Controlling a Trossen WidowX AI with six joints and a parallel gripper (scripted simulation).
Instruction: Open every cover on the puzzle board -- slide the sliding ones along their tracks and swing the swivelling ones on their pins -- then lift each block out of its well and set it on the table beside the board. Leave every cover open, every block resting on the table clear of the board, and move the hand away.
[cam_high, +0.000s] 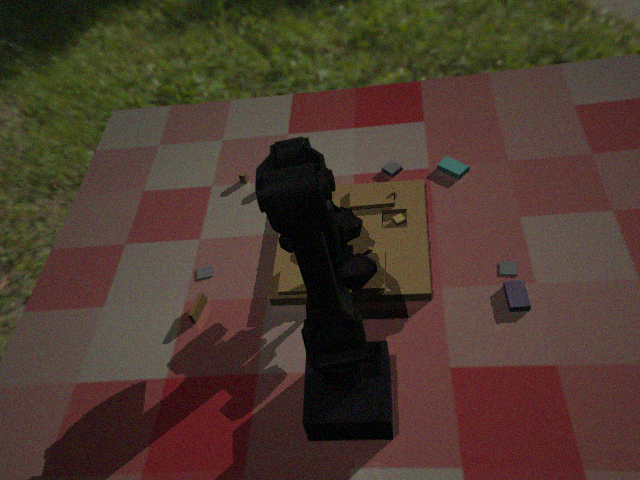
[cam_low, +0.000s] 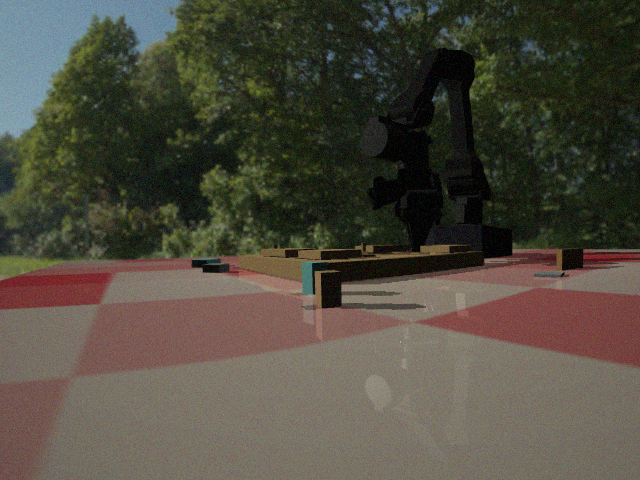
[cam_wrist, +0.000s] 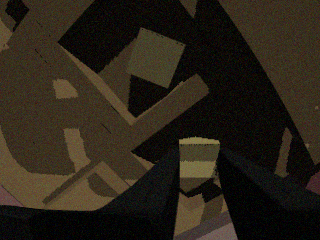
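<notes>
The wooden puzzle board (cam_high: 408, 258) (cam_low: 392, 269) lies in front of the arm's base. My gripper (cam_low: 416, 249) (cam_wrist: 198, 155) is down at the board and shut on the small handle of a cover, which fills the gap between the fingertips in the wrist view. In the top view the arm hides the fingers. A pale yellow block (cam_high: 399, 218) (cam_wrist: 156, 57) sits tilted in an open well. A raised cover (cam_high: 367, 197) lies beside that well. Other covers are partly hidden by the arm or in deep shadow, so their positions are unclear.
Off the board lie a teal block (cam_high: 453, 167) (cam_low: 206, 262), a purple block (cam_high: 516, 295), grey pieces (cam_high: 391, 168) (cam_high: 507, 268) (cam_high: 203, 272) and a brown block (cam_high: 196, 307) (cam_low: 569, 258). Another teal block (cam_low: 308, 277) and brown block (cam_low: 328, 289) stand near the board's far-left corner.
</notes>
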